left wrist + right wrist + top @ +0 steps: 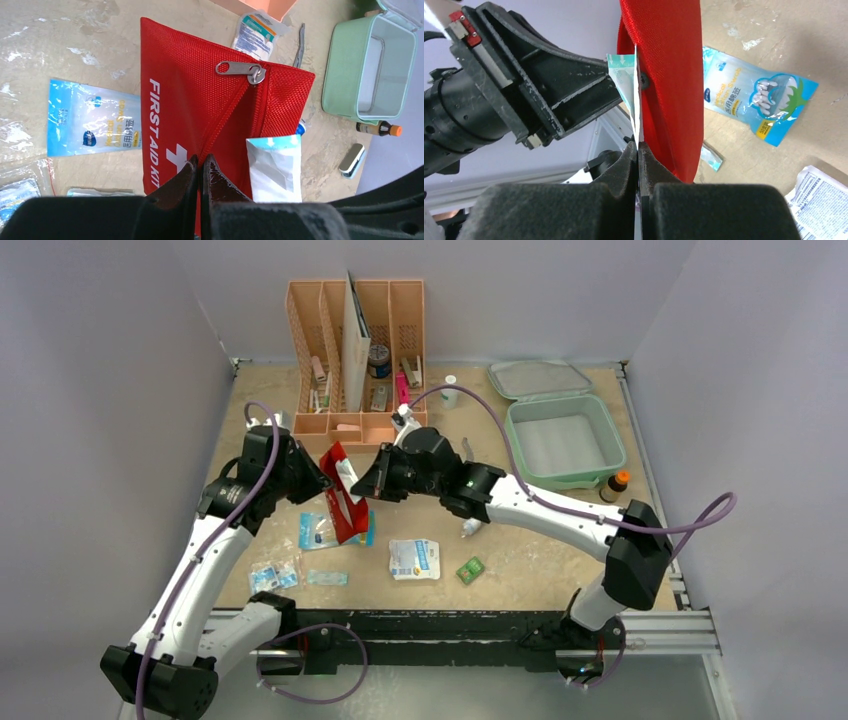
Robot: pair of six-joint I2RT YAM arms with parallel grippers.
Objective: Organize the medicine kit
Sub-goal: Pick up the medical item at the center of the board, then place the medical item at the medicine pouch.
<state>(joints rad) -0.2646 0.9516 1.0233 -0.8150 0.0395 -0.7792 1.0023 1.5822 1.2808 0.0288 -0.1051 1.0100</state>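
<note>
Medicine kit (565,440): mint-green rounded-square case, lid open, pale lining.

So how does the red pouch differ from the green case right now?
The red pouch is woven fabric with a zip; the green case looks rigid, with a hinged lid. The pouch is pinched by the left fingers; the case sits untouched on the table. The pouch has a white packet at its opening; the case looks empty. Both are at least partly open.
</note>
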